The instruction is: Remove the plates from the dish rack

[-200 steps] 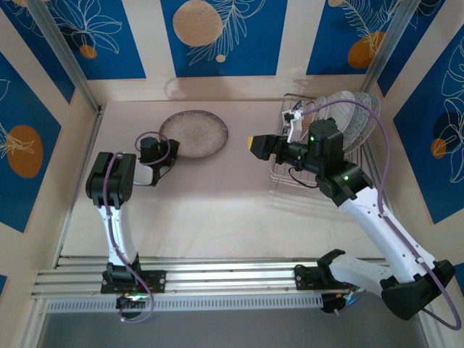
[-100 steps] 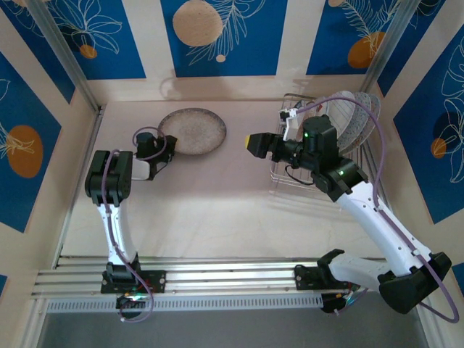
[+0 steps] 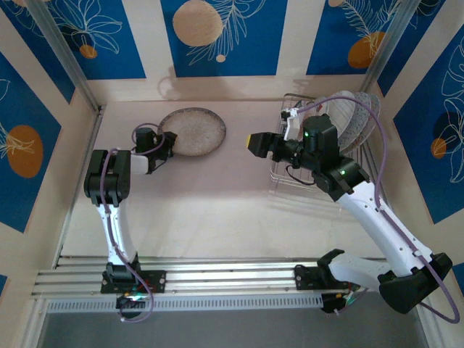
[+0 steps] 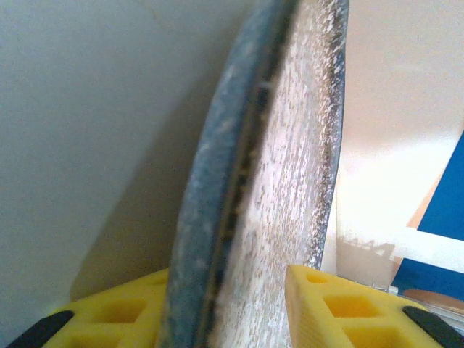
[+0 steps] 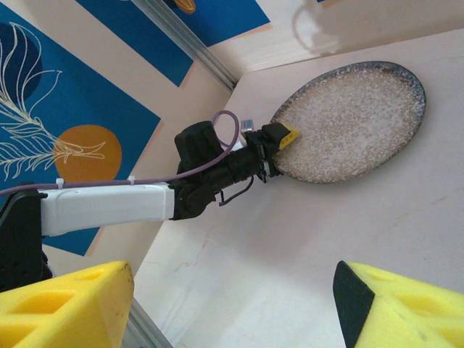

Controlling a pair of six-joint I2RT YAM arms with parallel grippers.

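A grey speckled plate (image 3: 194, 132) lies flat on the table at the back left. My left gripper (image 3: 168, 141) is at its left rim. The left wrist view has that rim (image 4: 290, 145) standing between the yellow fingers (image 4: 326, 304) of the left gripper (image 4: 228, 290), whose jaws sit loosely apart around it. The right wrist view looks across at the same plate (image 5: 348, 119) and left gripper (image 5: 283, 138). My right gripper (image 3: 264, 138) hovers open and empty beside the silver wire dish rack (image 3: 290, 177). Several more plates (image 3: 355, 116) stand upright in the rack.
Bare tabletop (image 3: 217, 196) stretches between the two arms. Blue and cream patterned walls (image 3: 217, 36) close in the back and both sides. A metal rail (image 3: 217, 279) runs along the near edge. My right gripper's fingers have only table beneath them.
The left gripper moved the speckled plate's rim slightly back, and its jaws have widened. The right arm has barely moved.
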